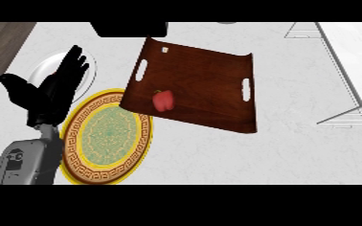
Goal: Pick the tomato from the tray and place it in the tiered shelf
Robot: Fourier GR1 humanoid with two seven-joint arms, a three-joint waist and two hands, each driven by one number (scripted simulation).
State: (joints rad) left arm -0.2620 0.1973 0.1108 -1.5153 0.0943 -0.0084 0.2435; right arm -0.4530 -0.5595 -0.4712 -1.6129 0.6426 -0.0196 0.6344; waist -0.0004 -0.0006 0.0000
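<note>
A red tomato (163, 100) lies on the dark wooden tray (205, 72), near the tray's front left edge. The tray has slot handles on its left and right sides. The tiered shelf (338, 62) shows as a thin grey wire frame at the right edge of the counter. My left hand (53, 88) stands at the left with fingers straight and pointing up, apart from the tray and holding nothing. My right hand does not show.
An ornate yellow and brown plate (106, 136) lies at the front left, partly under the tray's corner. A white plate (50, 64) sits behind my left hand. A black object (130, 28) stands at the back edge.
</note>
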